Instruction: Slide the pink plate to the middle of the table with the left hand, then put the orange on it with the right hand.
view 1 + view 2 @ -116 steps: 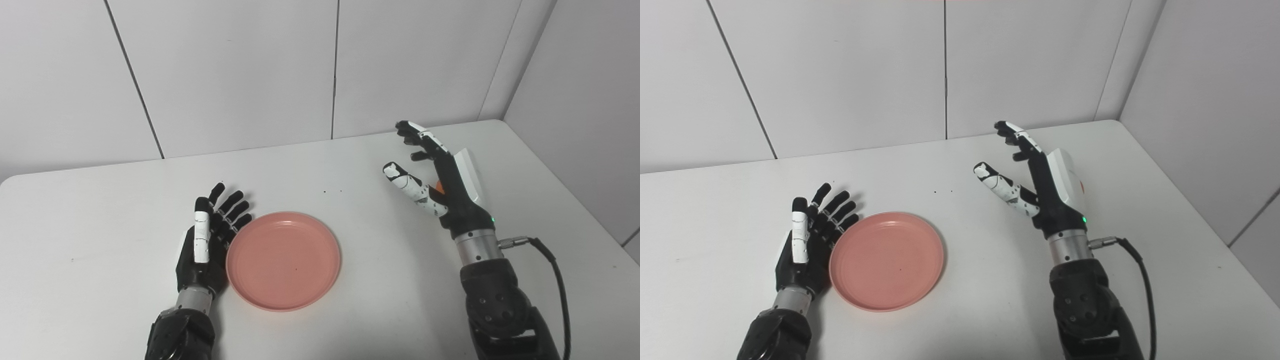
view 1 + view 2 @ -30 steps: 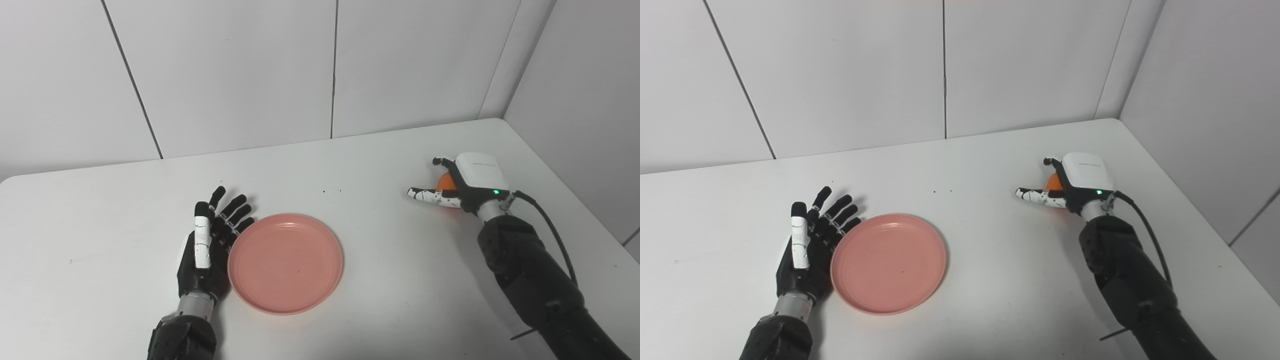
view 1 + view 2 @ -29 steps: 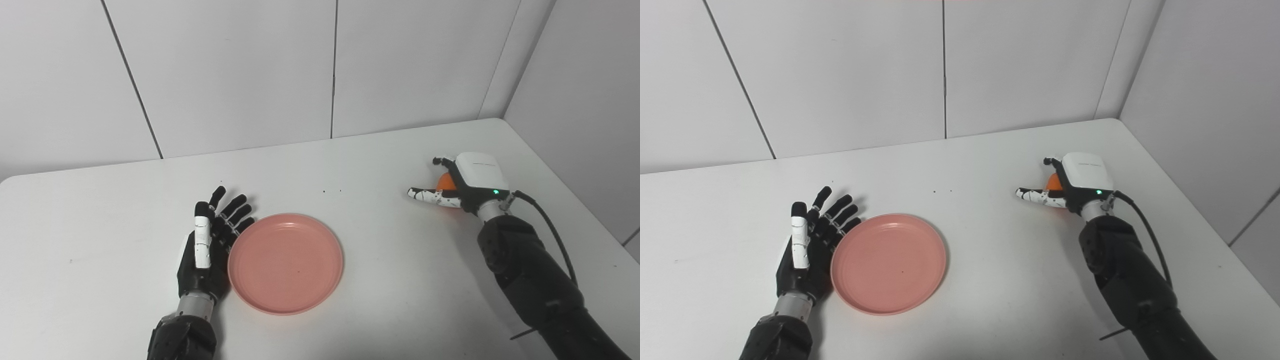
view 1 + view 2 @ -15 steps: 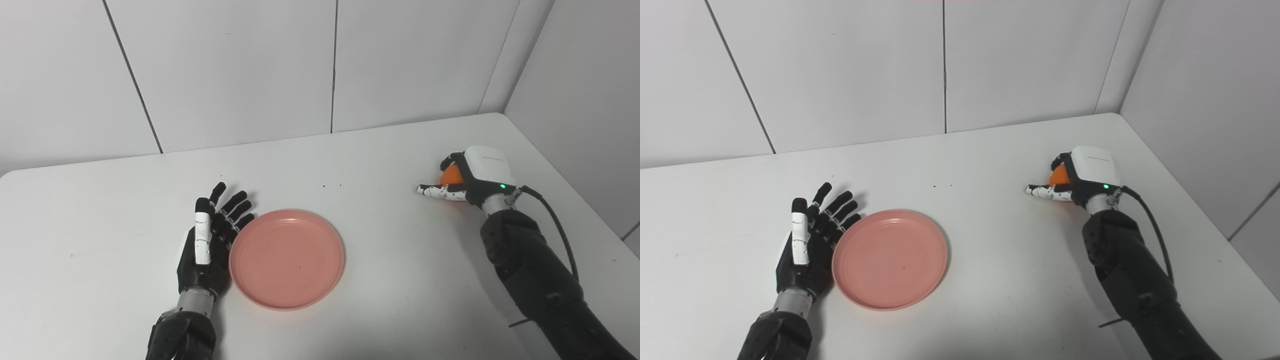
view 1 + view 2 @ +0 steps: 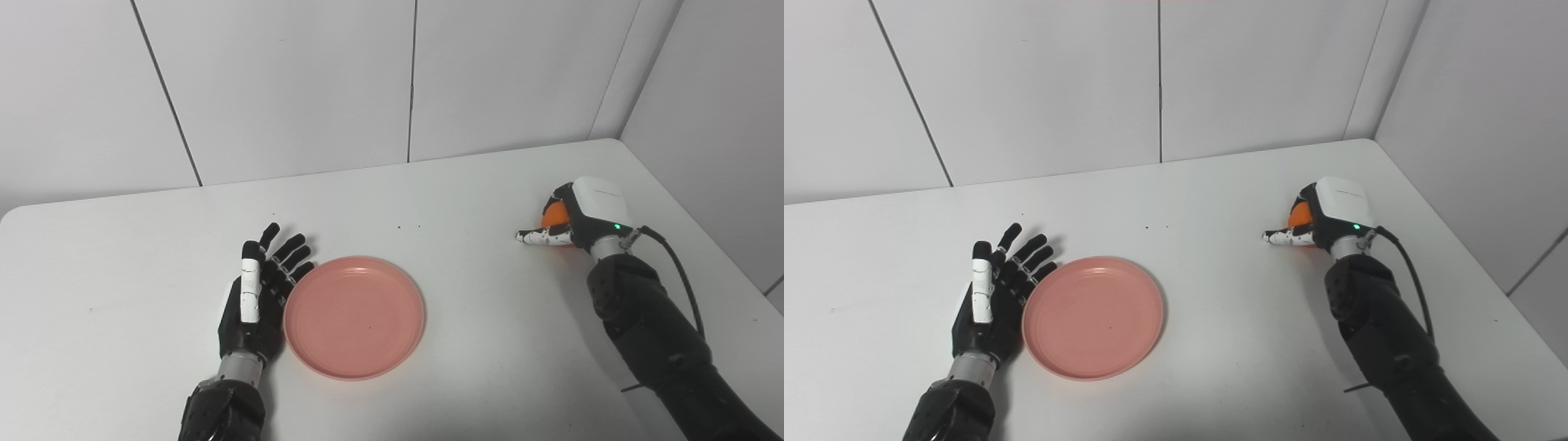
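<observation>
White tabletop [image 5: 490, 343]: the right hand [image 5: 576, 217] has just curled around the orange [image 5: 555, 214], ready to lift; the left hand [image 5: 257, 300] rests open beside the pink plate [image 5: 354, 316].

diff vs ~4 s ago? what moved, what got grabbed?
The right hand went from raised and open above the table down and to the right, and its fingers have curled around the orange, which sits near the table's right edge. Whether the orange has lifted can't be told. The left hand stayed open against the pink plate, which hasn't visibly moved.
</observation>
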